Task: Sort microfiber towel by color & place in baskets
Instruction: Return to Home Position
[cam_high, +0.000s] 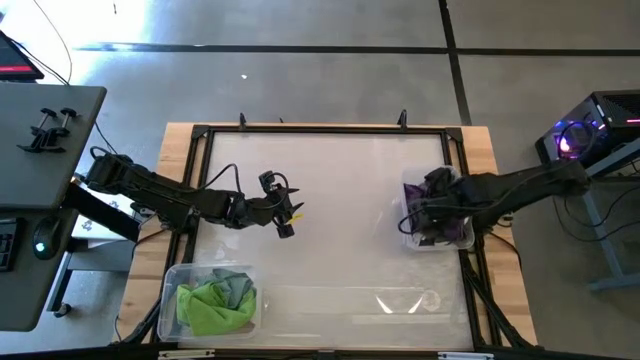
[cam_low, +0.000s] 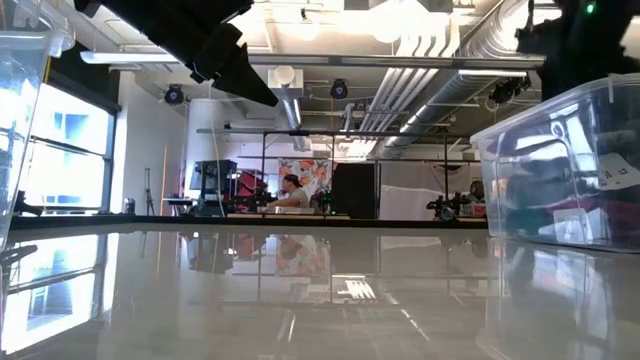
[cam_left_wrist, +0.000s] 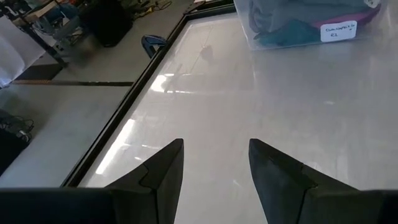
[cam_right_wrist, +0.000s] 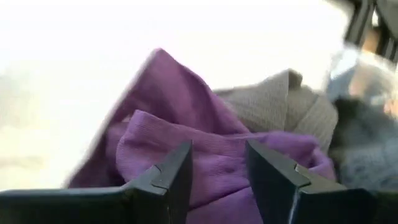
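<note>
Purple microfiber towel (cam_right_wrist: 186, 124) lies crumpled in the smaller clear bin (cam_high: 412, 240) at the table's right side, touching a grey towel (cam_right_wrist: 273, 106). The right gripper (cam_right_wrist: 217, 149) hovers just over it, jaws spread, pinching nothing. It looks light, limp and grippy (a raised fold seems the best hold). Bunched so, it shows no clear long axis. The left gripper (cam_left_wrist: 216, 144), jaws spread, hangs over the table (cam_left_wrist: 249, 93).

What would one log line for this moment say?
left gripper: open, over table | right gripper: open, above purple towel in small bin | lime towel: wide bin
</note>
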